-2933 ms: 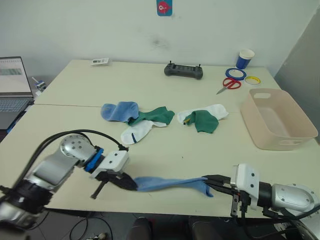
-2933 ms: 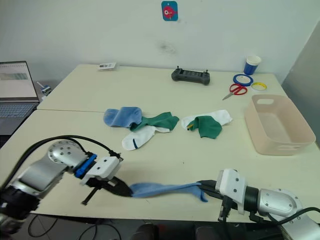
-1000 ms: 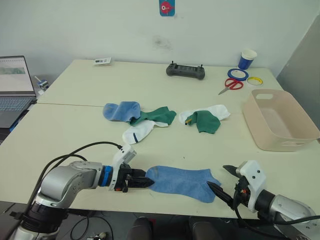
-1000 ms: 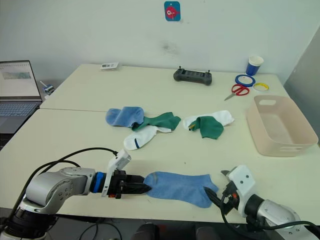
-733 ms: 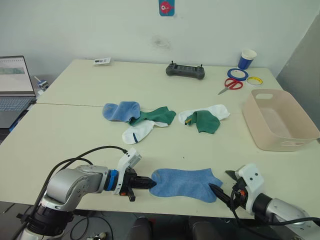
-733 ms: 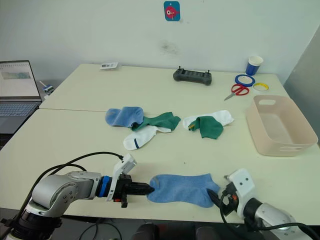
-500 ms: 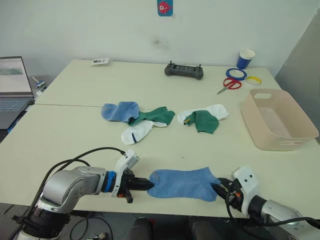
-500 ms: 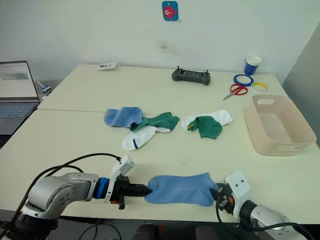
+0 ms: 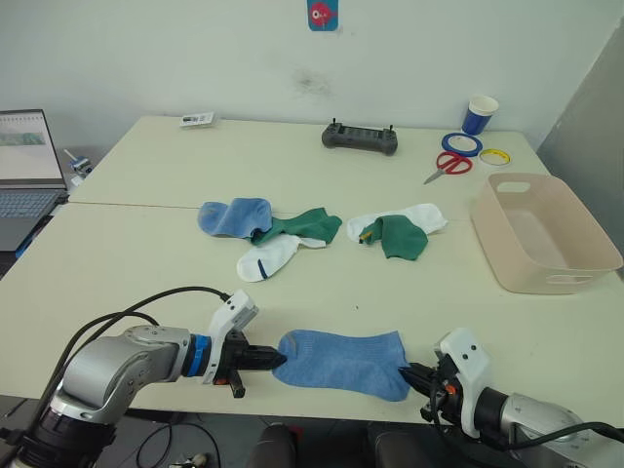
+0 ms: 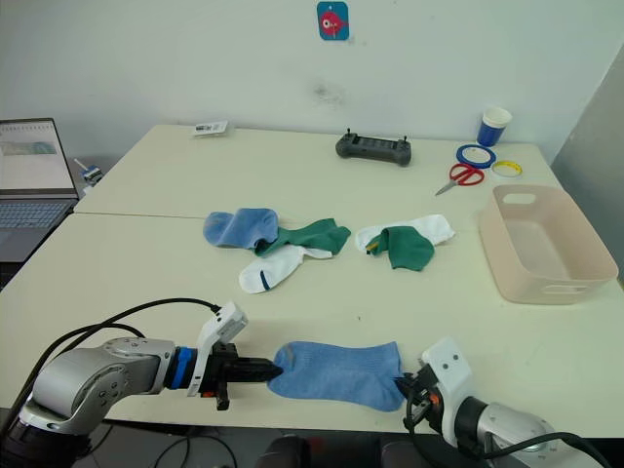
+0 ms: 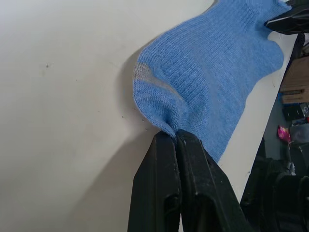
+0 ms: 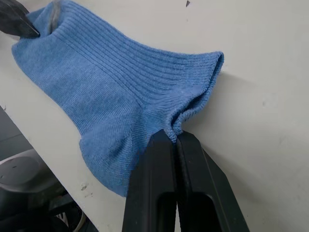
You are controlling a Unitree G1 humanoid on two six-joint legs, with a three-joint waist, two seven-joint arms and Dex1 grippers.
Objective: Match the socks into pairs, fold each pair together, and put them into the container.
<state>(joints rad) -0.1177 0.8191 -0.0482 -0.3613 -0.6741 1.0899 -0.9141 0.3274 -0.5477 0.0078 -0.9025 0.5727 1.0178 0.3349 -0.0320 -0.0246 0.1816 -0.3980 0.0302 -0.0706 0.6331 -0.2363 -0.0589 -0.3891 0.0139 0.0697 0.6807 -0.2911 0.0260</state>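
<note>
laptop [image 9: 21, 166]: cut off by left edge | green sock [image 9: 302, 225]: partly under blue sock [image 9: 234, 215] and over white sock [image 9: 267, 257], overlap hides edges | white sock's dark mark: too small to read | card [image 9: 196, 120]: print illegible

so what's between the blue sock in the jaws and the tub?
Nothing. In the left eye view, bare table runs from the held blue sock to the tub.

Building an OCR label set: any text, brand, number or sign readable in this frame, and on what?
No text reads clearly.
Blue wall sign with red fish-like figure: no legible words.
Small white card on the pale table: print too small.
Open laptop screen: content blurred.
Blue paper cup: no readable print.
</note>
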